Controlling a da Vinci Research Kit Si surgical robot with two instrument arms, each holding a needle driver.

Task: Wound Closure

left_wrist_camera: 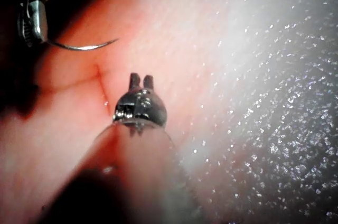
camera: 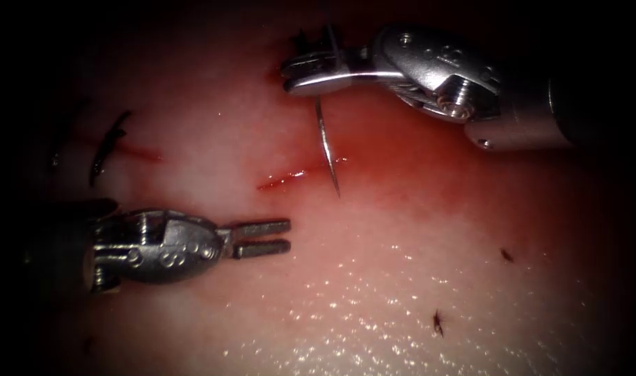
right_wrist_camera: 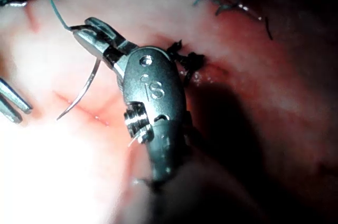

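Left gripper (camera: 262, 237) slightly open, empty; right gripper (camera: 311, 73) clamps needle (camera: 327, 146) near its tail, tip pointing down above tissue (camera: 401, 230).

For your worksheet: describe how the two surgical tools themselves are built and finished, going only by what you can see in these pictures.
Both are bare, shiny silver metal. The left tool has two short, straight, blunt jaws on a rounded, teardrop-shaped wrist body with small round pins and stamped marks, behind it a dark shaft. The right tool has a bulkier jointed wrist with screw heads and thin twisted cables; its oval body bears stamped characters.

Bare tissue (camera: 415, 292) right of cut (camera: 283, 179) probably unobstructed.
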